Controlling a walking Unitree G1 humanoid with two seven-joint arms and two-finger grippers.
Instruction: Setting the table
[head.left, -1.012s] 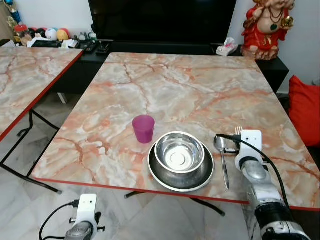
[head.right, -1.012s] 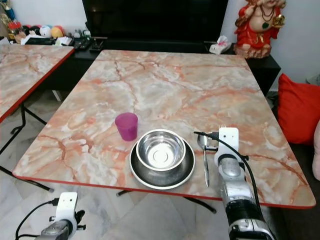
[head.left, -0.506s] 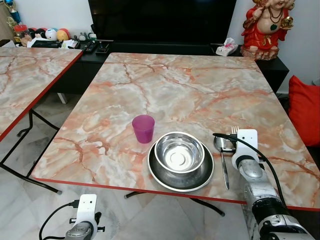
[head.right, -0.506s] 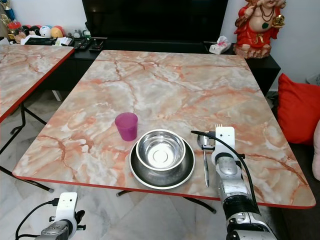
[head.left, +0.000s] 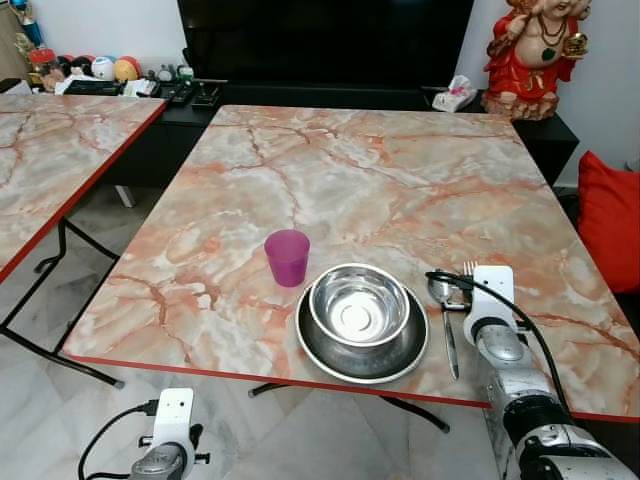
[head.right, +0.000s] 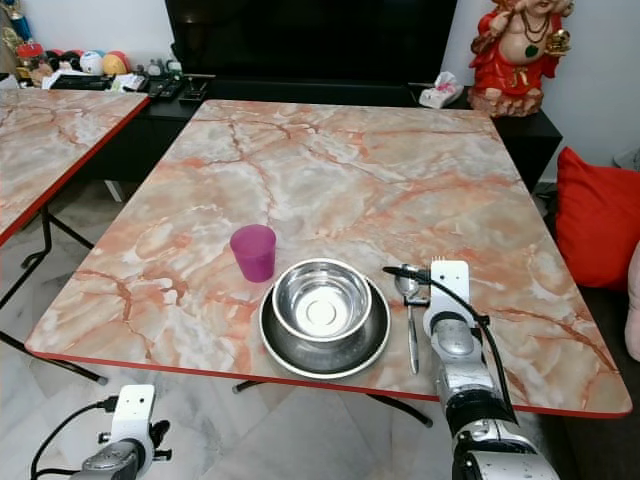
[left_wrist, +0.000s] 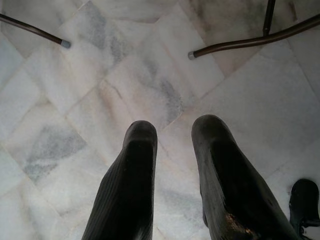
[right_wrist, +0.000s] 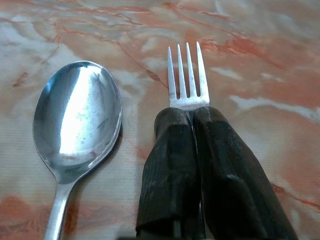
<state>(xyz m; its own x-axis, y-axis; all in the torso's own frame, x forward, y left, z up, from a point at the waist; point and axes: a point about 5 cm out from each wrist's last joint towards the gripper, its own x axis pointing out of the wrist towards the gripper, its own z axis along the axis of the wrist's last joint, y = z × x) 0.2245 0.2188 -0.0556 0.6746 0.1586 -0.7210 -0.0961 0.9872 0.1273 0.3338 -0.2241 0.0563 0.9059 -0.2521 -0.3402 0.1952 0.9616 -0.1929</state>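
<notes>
Reaching forward over the near edge of the table (head.left: 380, 190), the right arm lies low and nearly level, its wrist just above the marble top to the right of the spoon (head.left: 443, 315). The right gripper (right_wrist: 192, 117) is clamped on a fork (right_wrist: 187, 80), both black fingers pressed together around the handle so that just the tines stick out ahead of them. The fork lies just beside the spoon's bowl, roughly parallel to it and not touching, with its tines pointing away from the robot. Left of the spoon a steel bowl (head.left: 358, 305) sits inside a plate (head.left: 330, 355), and a purple cup (head.left: 287, 257) stands just beyond the plate's left side. The left gripper (left_wrist: 172, 132) hangs below table height over the pale floor tiles, its fingers slightly apart and holding nothing.
</notes>
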